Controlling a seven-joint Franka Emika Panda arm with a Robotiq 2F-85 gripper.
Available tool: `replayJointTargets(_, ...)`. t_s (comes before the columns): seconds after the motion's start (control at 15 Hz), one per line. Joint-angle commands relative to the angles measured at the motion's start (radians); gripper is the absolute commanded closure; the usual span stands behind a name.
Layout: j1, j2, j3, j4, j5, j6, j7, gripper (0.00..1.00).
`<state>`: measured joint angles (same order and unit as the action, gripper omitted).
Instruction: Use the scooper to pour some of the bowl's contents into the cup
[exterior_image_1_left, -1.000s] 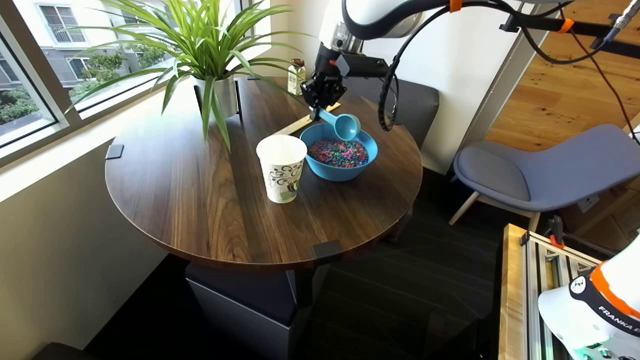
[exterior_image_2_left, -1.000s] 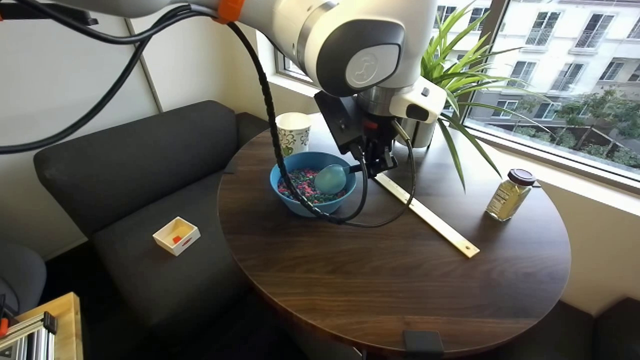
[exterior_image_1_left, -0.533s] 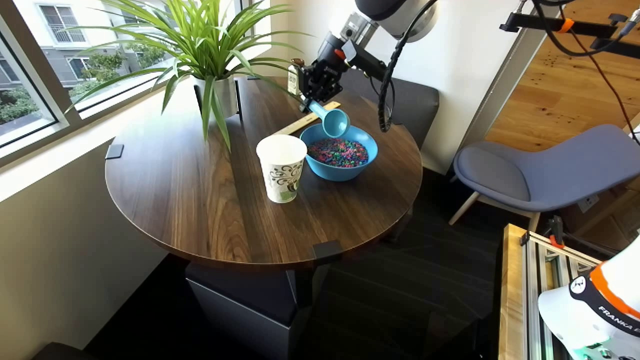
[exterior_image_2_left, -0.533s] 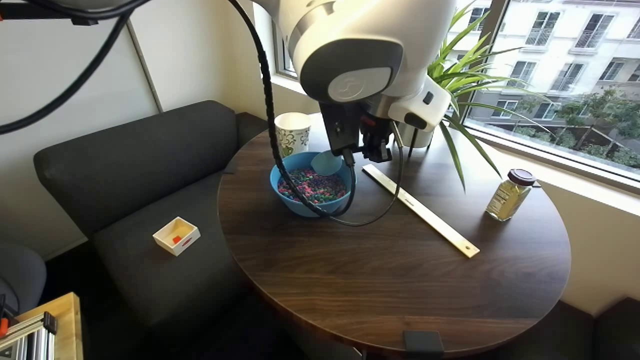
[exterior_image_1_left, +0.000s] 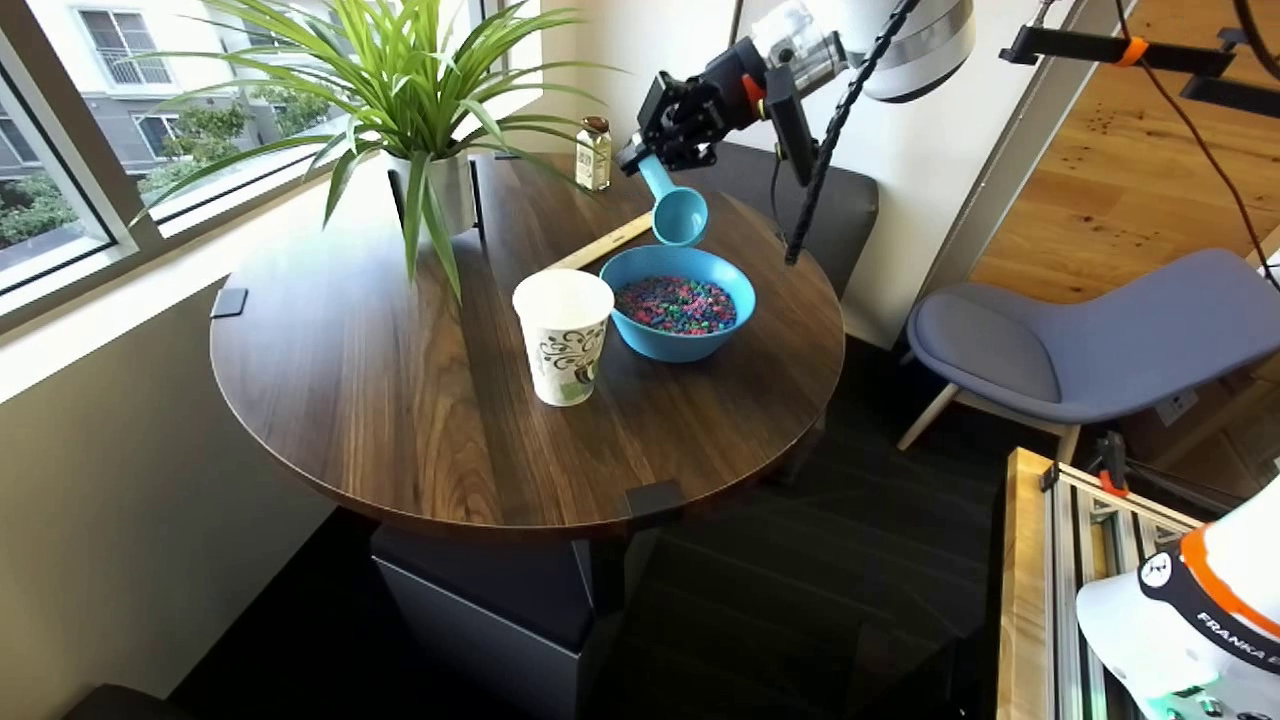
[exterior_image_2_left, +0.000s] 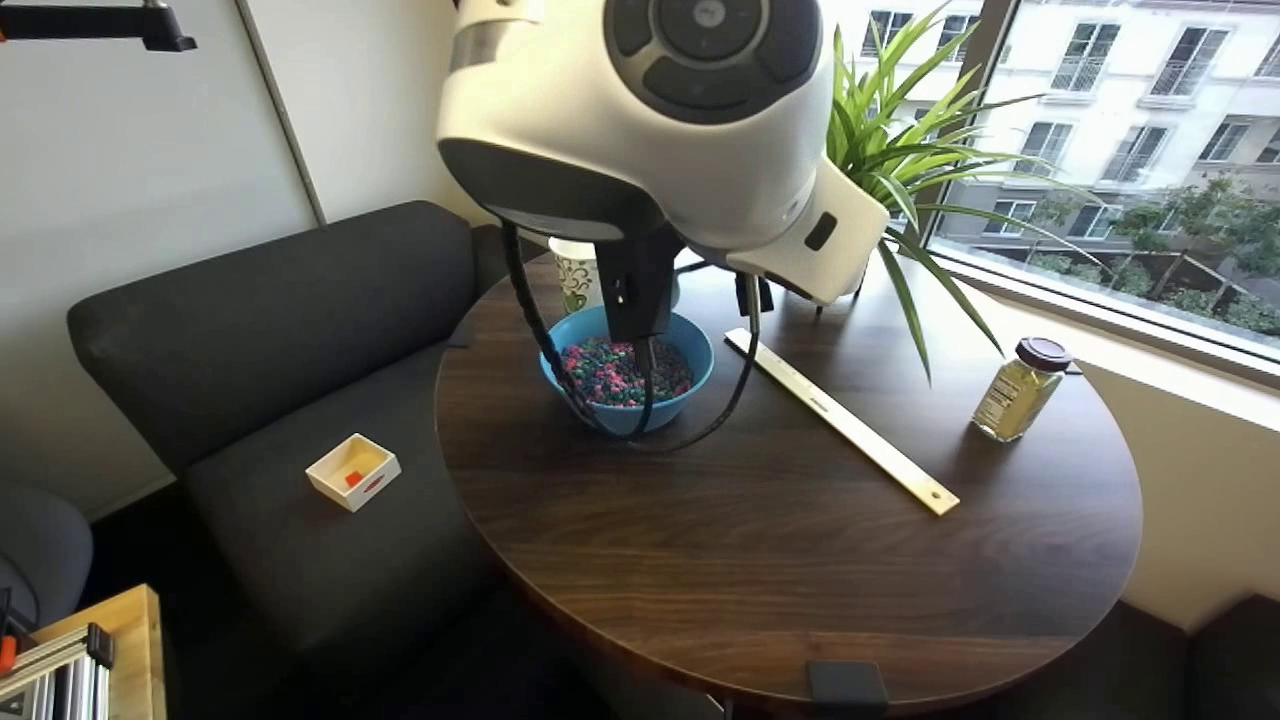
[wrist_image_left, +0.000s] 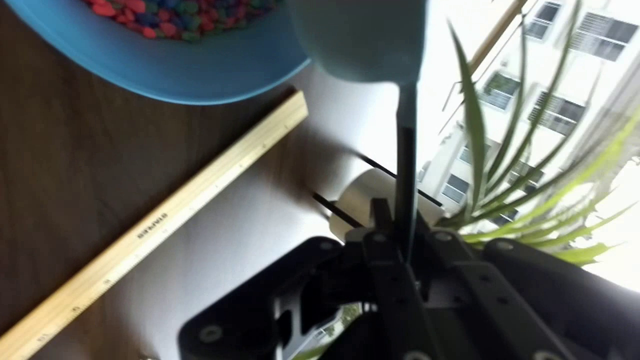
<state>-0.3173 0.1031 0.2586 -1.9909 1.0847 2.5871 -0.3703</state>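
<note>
White arm housing (exterior_image_2_left: 570, 95) with round, dark button panel (exterior_image_2_left: 710, 60); black end effector (wrist_image_left: 404, 220) with pale screw heads (wrist_image_left: 211, 333); black ribbed cable (exterior_image_1_left: 842, 115); white base (exterior_image_1_left: 1122, 622) ringed in orange and black (the black band (exterior_image_1_left: 1225, 630) reads "FRANKA").

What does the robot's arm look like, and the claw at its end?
The arm is rounded and white, with dark grey caps and a silvery ring. Its base wears an orange band and a black band lettered FRANKA, the rest cut off. A textured black cable hangs alongside. The gripper is black and angular, with jointed links and screws.
</note>
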Motion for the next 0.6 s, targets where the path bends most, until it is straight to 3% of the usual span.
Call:
replayJointTargets(0.0,-0.064,-0.196,0.014,-0.171,0.269,-0.073,-0.236,0.98)
replayJointTargets(0.07,-0.068,-0.227,0.007,-0.205,0.260,-0.094,-0.245,0.98)
replayJointTargets(0.13,0.057,-0.254,-0.120,-0.242,0.243,-0.102,-0.250,0.98)
replayJointTargets(0.27,0.105,-0.289,-0.157,-0.314,0.191,-0.081,-0.259,0.98)
replayJointTargets(0.4,0.174,-0.309,-0.171,-0.361,0.296,0.052,-0.347,0.98)
replayJointTargets(0.47,0.139,-0.316,-0.108,-0.374,0.365,0.103,-0.392,0.98)
replayJointTargets(0.53,0.171,-0.318,-0.100,-0.376,0.459,0.172,-0.454,0.98)
